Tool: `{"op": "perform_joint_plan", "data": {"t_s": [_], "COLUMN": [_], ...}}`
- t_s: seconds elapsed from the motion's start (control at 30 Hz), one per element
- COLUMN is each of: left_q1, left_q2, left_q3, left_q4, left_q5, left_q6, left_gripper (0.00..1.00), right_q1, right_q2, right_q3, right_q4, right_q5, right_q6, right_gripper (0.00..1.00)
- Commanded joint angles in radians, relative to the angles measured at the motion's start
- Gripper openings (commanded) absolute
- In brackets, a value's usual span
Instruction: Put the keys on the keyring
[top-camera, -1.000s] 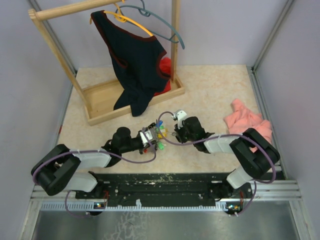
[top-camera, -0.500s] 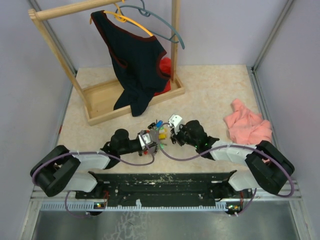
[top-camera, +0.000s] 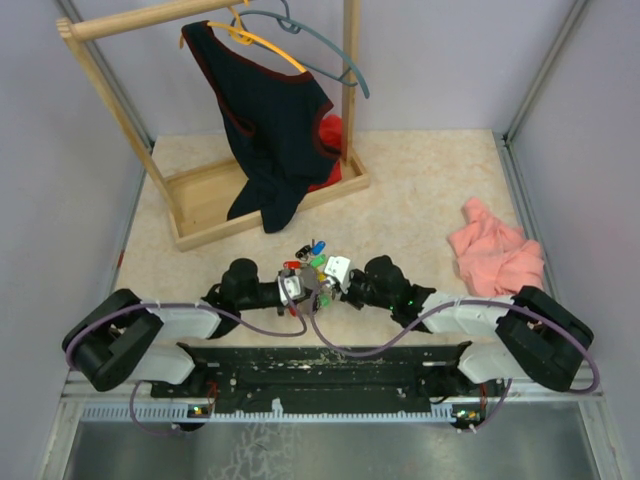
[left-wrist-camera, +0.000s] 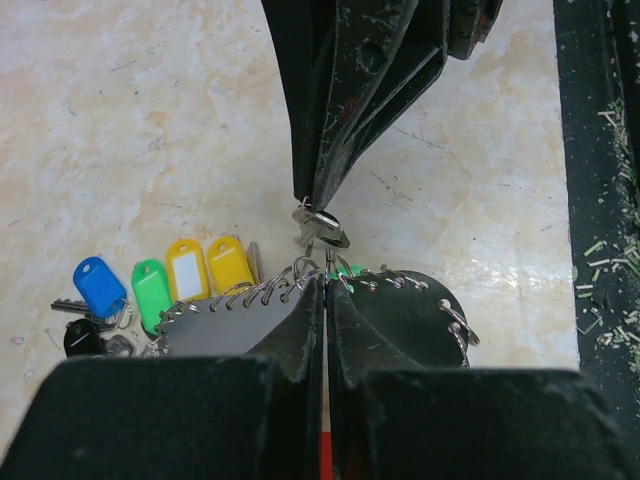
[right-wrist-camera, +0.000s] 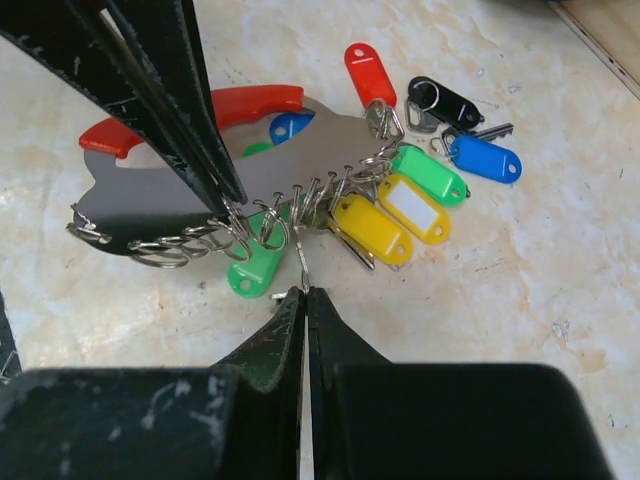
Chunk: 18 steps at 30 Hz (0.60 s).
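My right pincer has swung in to meet my left pincer. The left clamps the red-and-grey metal oval keyring, the right pinches a small silver metal key against it. Threading seems near.

- I saw the left arm and right arm built of black joint housings and pale grey-white link shells.
- A purple cable ran along each arm.
- The left hand had flat black fingers tapering to thin tips.
- The right hand had black fingers scuffed with pale scratches.
- A white block sat at its front, and small green lights glowed behind.
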Motion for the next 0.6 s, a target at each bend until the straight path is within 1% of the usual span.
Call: {"op": "perform_joint_plan", "data": {"t_s": [0.0,0.57], "left_q1": [0.003,0.003], "left_q2": [0.022,0.031], "left_q3": [0.032,0.053], "left_q4": [-0.033,-0.098], "left_q5": [0.071,0.105], "left_q6": [0.05,0.11], "left_gripper": [0.01,0.0], "right_q1": [0.035,0.11], "right_q2": [-0.042,-0.086], "right_q3": [-0.027,-0.037], "right_q4": [0.096,0.094], "right_q5": [0.044,0.042], "right_q6": [-0.038,-0.057], "right_gripper": [0.0,0.0]}}
